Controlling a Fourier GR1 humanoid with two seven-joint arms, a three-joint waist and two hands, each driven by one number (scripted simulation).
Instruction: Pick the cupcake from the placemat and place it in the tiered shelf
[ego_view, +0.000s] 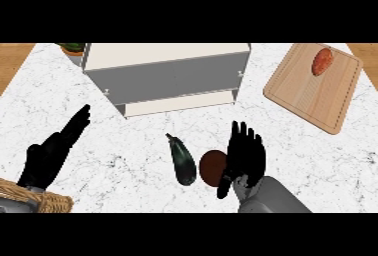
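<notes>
A reddish-brown cupcake (322, 61) lies on the wooden placemat (310, 95) at the back right. The grey and cream tiered shelf (166, 75) stands at the back centre, its lower tier open toward me. My right hand (246, 152) is near the front centre, far from the placemat, with fingers straight and pointing away. It covers the right edge of a brown round thing (211, 167), and its thumb reaches down beside that thing. My left hand (53, 150) rests open at the left, holding nothing.
A dark eggplant (181, 161) lies just left of the brown round thing. A wicker basket (40, 198) sits at the front left corner. A green plant (72, 48) shows behind the shelf's left side. Bare marble lies between my right hand and the placemat.
</notes>
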